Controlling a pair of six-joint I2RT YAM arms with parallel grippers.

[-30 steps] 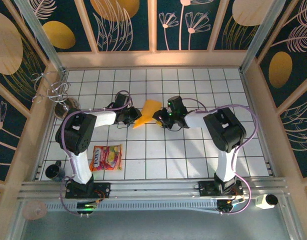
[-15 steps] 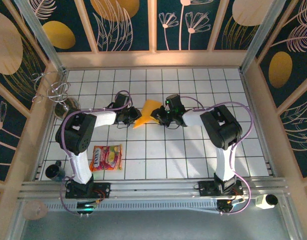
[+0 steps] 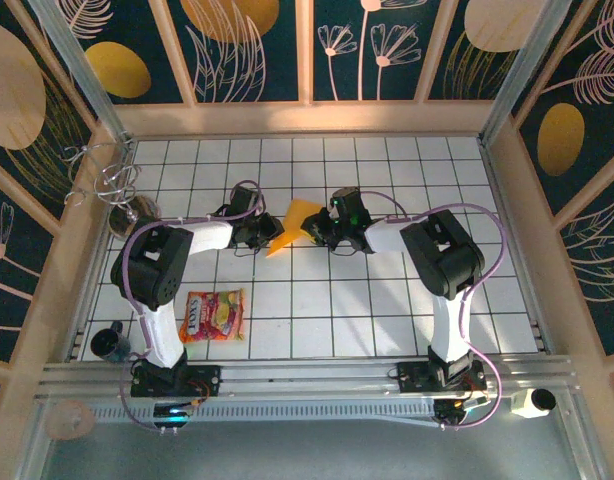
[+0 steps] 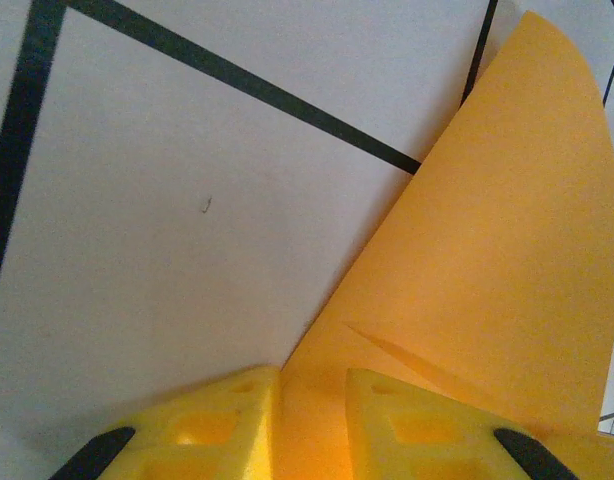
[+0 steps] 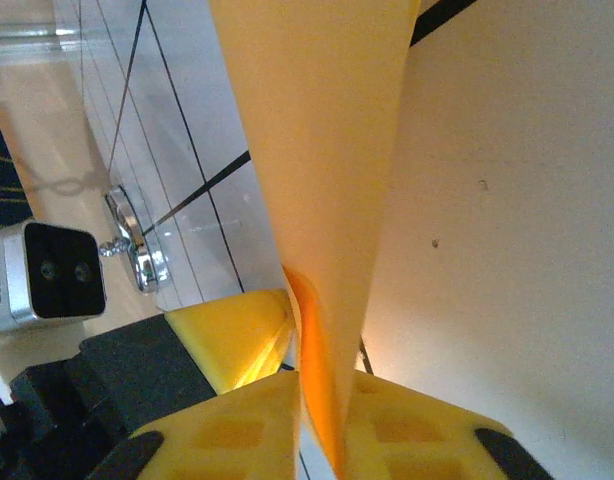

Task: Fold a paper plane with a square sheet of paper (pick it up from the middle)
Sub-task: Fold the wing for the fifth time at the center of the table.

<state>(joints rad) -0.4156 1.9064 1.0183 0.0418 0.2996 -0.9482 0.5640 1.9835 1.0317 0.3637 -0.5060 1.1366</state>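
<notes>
At the middle of the tiled table (image 3: 387, 300), the square sheet of paper (image 3: 297, 216), folded to a point, is gripped on one side: its left side lies between the slightly open left jaws, its right side in the closed right jaws.

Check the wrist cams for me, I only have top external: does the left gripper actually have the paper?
Observer: No. In left wrist, the left gripper has the square sheet of paper loose between its parted yellow fingers, by the lower edge.
Operator: Right side?
Observer: In right wrist, the right gripper is shut on the sheet, and the paper rises edge-on from between its fingers.
Operator: Any creases?
Observer: One short crease, seen in left wrist, just above the fingers.
</notes>
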